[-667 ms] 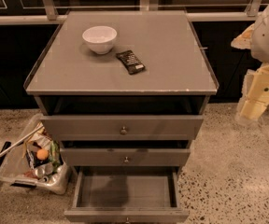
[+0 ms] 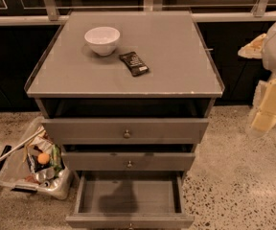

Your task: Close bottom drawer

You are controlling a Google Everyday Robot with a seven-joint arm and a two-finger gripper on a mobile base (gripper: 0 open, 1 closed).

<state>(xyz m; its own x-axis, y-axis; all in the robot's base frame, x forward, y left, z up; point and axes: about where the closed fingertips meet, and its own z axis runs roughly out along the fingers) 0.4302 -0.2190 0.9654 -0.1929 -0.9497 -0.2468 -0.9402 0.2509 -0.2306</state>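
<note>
1. Standing pulled out at the foot of the cabinet [image 2: 176, 66], bottom drawer [image 2: 128, 198] is empty.
2. Pincer [image 2: 271, 107] hangs right of the cabinet, well apart; it is open.
3. Risk: an off-centre push could skew the drawer and jam it half shut.

Bowl [image 2: 102, 40] left of packet [image 2: 134, 63] on bench [image 2: 176, 78], bottom drawer [image 2: 128, 198] pulled out below, bin [image 2: 12, 174] floor-left, gripper [image 2: 266, 113] off right side.

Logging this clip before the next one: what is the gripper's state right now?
Gripper: open. It hangs at the right edge of the view, beside the cabinet, apart from the pulled-out bottom drawer.
</note>
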